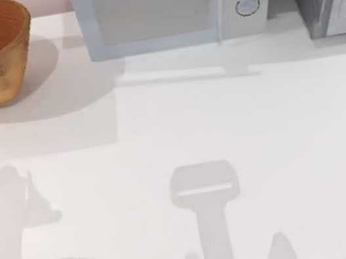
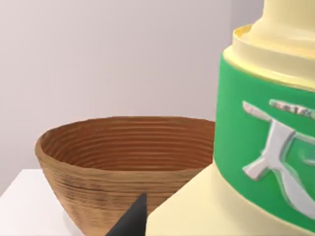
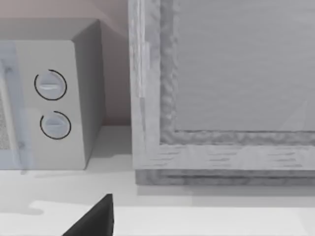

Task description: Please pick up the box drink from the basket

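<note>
left gripper point(image 2: 132, 220) sits low over the table point(image 1: 258, 122), w/ the basket point(image 2: 123, 162) straight ahead of it and near, rim a bit below camera level. can't tell if this gripper is wide or narrow, but something is held in it. it's cream w/ a green label, closer than the basket and partly across the basket's far-side rim.

box drink: whether it's the thing in the left gripper i can't tell, nor its exact spot and long axis; the near wall hides the basket floor (the ribbed inner rings visible are bare).

right gripper point(image 3: 93, 222) is parked, facing the microwave point(image 3: 49, 98) w/ its 2 dials and a grey cabinet point(image 3: 221, 88), well apart from the basket; its state i can't tell either.

judgement: left arm is the nearer 1, since the basket is at the table's far left. next move probably keeps the hold and draws the held thing back, away from the basket. clipping the thick rim looks like the main risk.
</note>
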`<state>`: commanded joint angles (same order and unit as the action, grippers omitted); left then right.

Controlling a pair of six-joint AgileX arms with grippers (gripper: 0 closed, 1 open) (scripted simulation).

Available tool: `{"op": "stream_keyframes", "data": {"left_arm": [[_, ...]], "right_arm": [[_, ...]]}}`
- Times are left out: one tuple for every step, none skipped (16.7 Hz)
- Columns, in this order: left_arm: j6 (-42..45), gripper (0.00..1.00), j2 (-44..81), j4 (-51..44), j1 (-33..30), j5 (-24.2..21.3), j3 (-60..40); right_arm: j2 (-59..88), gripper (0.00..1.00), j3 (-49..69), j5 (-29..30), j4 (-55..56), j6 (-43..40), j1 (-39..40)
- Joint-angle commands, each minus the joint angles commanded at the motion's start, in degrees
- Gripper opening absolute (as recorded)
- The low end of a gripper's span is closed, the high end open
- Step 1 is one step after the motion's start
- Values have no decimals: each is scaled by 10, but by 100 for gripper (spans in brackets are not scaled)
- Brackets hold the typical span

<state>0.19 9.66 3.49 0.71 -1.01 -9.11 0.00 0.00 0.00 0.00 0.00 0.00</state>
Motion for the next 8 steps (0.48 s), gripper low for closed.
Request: {"op": "stream_keyframes", "data": {"left_arm": [[-1,0,-31,-11,-2,3,29],[-1,0,-57,-20,-4,6,53],[-1,0,-76,-27,-5,8,71],[-2,0,-89,-32,-7,9,83],[-2,0,-95,-34,-7,10,90],[-2,0,-97,-35,-7,10,91],[-2,0,-97,-35,-7,10,91],[-2,0,-97,-35,-7,10,91]], "right_arm": [[0,100,0,0,0,0,0],[0,100,0,0,0,0,0],[0,100,0,0,0,0,0],[0,100,0,0,0,0,0],[0,100,0,0,0,0,0],[0,100,0,0,0,0,0],[0,100,0,0,0,0,0],[0,100,0,0,0,0,0]]}}
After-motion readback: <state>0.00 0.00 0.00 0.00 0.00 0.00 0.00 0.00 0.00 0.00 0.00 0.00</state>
